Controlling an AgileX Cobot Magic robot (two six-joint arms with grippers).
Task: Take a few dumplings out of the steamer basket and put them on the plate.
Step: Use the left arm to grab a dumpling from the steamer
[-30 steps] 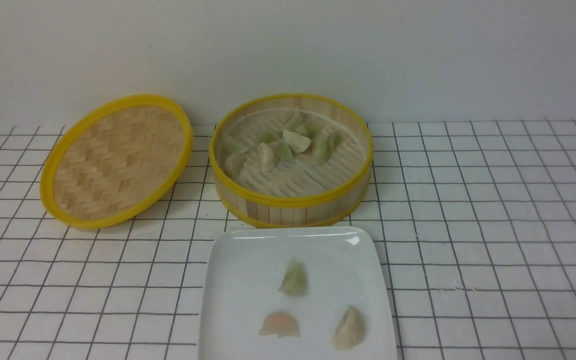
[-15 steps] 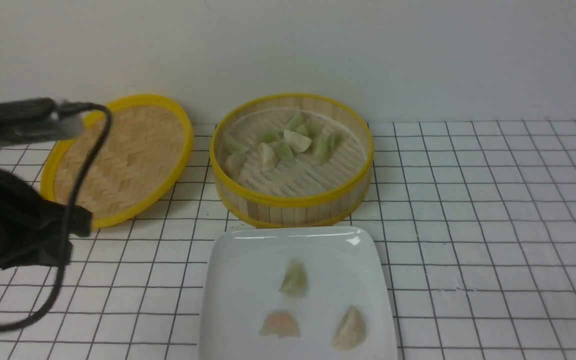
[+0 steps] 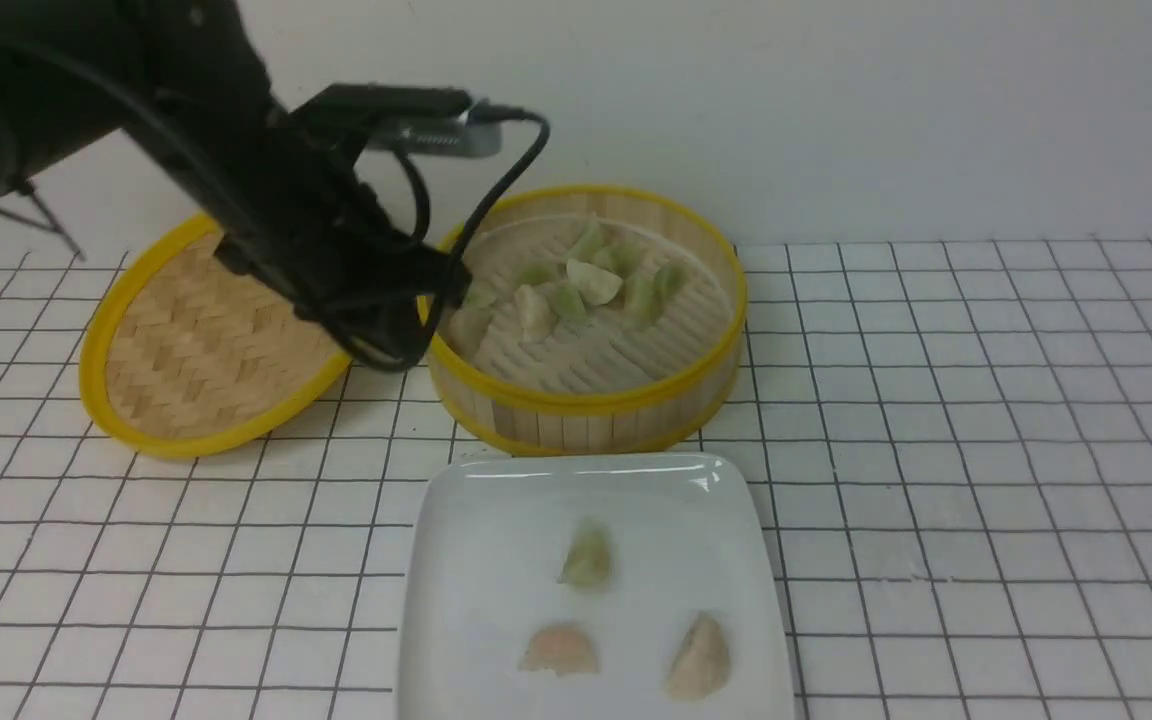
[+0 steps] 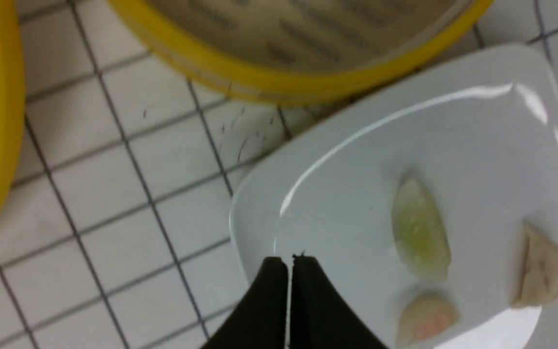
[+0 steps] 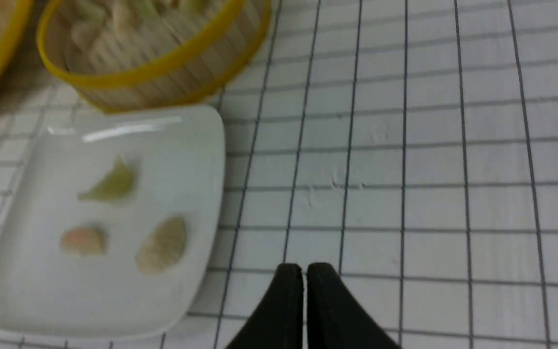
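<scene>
Swinging in from the left, the left arm now hangs beside the basket — left hand shut, empty — for another pick; three dumplings already sit on the plate.

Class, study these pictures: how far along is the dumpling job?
Done: three dumplings lie on the plate. In hand: nothing; the left pincer and right pincer are shut and empty. Left: several more sit in the steamer basket.

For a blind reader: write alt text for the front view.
A white square plate holds three dumplings: green, pink, beige. Behind it a bamboo steamer basket holds more, a woven lid to its left; the black left arm extends across both.
</scene>
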